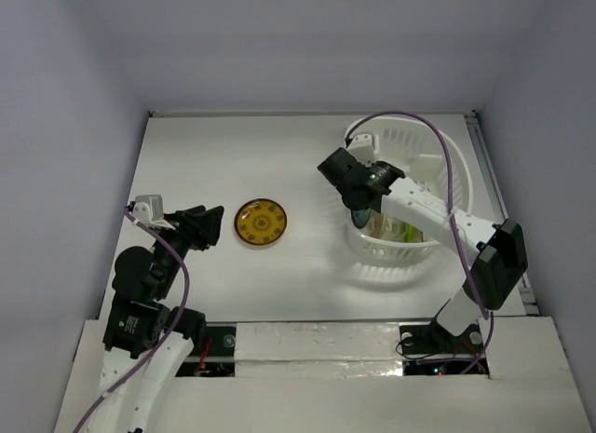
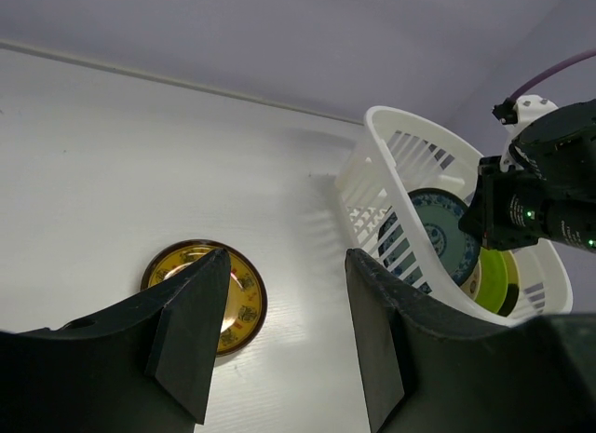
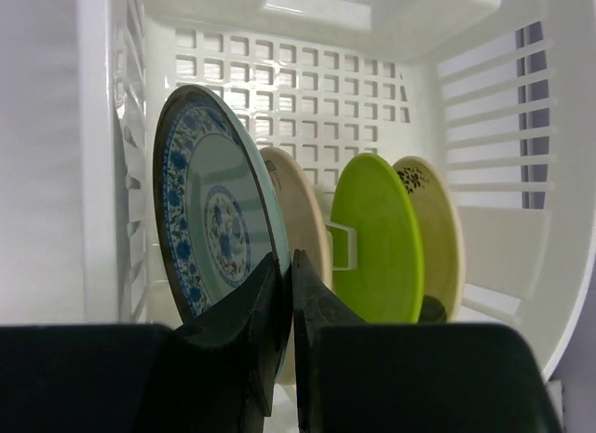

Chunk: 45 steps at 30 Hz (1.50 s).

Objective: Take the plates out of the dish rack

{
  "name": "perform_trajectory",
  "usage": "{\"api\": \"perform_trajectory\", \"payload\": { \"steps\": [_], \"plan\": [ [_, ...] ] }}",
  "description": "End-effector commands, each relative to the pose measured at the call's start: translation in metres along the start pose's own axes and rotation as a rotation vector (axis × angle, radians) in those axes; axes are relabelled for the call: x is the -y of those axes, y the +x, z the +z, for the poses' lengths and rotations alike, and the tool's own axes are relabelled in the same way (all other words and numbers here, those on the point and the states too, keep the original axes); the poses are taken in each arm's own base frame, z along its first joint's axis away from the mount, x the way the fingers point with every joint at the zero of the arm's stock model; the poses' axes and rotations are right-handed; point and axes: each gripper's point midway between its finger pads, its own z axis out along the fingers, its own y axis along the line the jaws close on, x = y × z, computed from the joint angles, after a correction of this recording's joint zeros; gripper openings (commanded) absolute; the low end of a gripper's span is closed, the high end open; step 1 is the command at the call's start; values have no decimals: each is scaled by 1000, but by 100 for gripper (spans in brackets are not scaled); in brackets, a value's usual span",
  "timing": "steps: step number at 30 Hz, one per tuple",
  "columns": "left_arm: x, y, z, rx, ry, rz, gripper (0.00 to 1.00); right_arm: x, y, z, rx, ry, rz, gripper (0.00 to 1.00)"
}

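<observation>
One plate, the amber-yellow plate, lies flat on the table in the overhead view, between the two arms and well apart from the dish rack at the right. The left gripper hangs near it holding nothing, while the right gripper reaches down into the rack's left side. From the left wrist, the fingers stand wide apart above that plate, and the rack beyond shows a teal-blue plate and a lime green plate upright inside. From the right wrist, four plates stand on edge in a row in the rack: the teal-blue one, a cream plate, the lime green one, then a tan plate with dark marks. The fingers are pinched narrow on the teal-blue plate's lower rim.
</observation>
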Motion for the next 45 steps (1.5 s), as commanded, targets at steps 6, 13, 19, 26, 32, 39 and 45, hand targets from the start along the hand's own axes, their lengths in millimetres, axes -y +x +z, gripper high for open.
{"api": "perform_trajectory", "payload": {
  "steps": [6, 13, 19, 26, 32, 39, 45],
  "plan": [
    [8, -10, 0, 38, 33, -3, 49, 66, -60, -51, 160, 103, 123, 0],
    [7, -9, 1, 31, 30, -3, 49, 114, -87, -101, 262, 68, 267, 0],
    [5, -9, 3, 29, 20, -3, 49, 36, -120, -135, 376, -402, 342, 0],
    [3, -8, 4, 26, 13, -4, 49, -113, -136, -142, 354, -850, 426, 0],
    [3, -7, 4, 25, 15, -4, 49, -190, -126, -107, 249, -896, 391, 0],
    [4, -7, 4, 24, 17, -4, 49, -248, -78, -60, 116, -890, 400, 0],
    [4, -7, 4, 25, 18, -2, 49, -274, -39, -36, 25, -898, 413, 0]
  ]
}}
